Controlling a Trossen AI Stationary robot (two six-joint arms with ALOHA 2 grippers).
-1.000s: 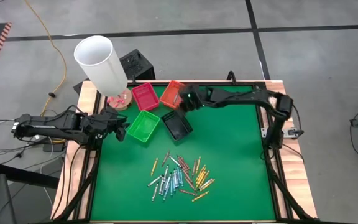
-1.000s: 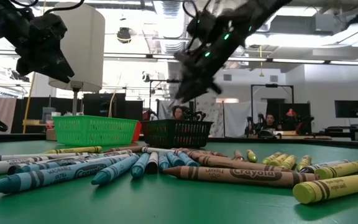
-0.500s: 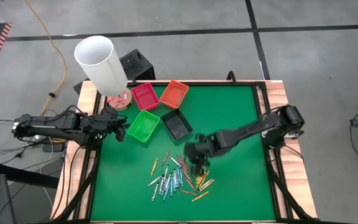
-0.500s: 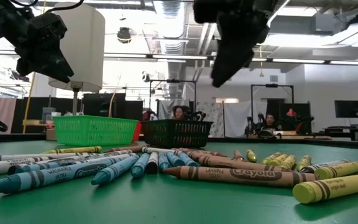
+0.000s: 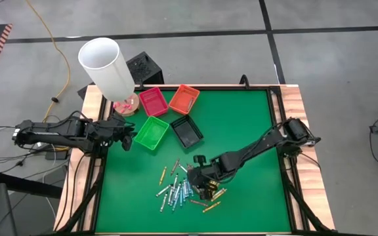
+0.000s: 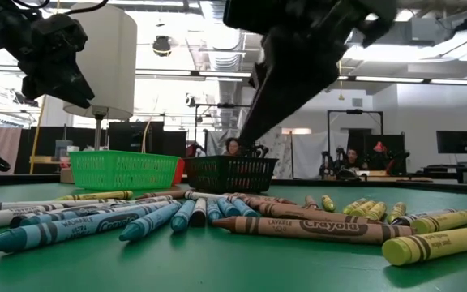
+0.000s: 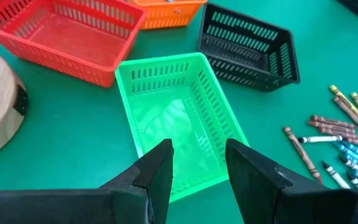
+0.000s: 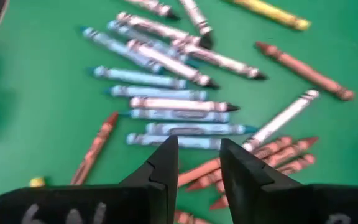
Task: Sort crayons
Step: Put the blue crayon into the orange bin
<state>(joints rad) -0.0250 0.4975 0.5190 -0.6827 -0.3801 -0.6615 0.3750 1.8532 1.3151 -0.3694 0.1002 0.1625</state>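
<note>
- Crayons (image 5: 189, 187) lie loose in a scattered pile on the green counter (image 5: 254, 137), near its front-middle; blue, brown, yellow and white sticks mixed.
- Right gripper (image 8: 196, 163) hangs just above the pile, fingers a narrow gap apart, nothing between them; blue and brown crayons lie directly past the tips.
- Left gripper (image 7: 199, 167) is at the counter's left edge, over the near end of the green tray (image 7: 178, 121), fingers parted narrowly, empty.
- Red tray (image 5: 153, 101), orange tray (image 5: 184, 98) and black tray (image 5: 187, 131) sit clustered with the green one, well apart from the pile.
- White cylinder (image 5: 105, 65) stands at the back-left corner.
</note>
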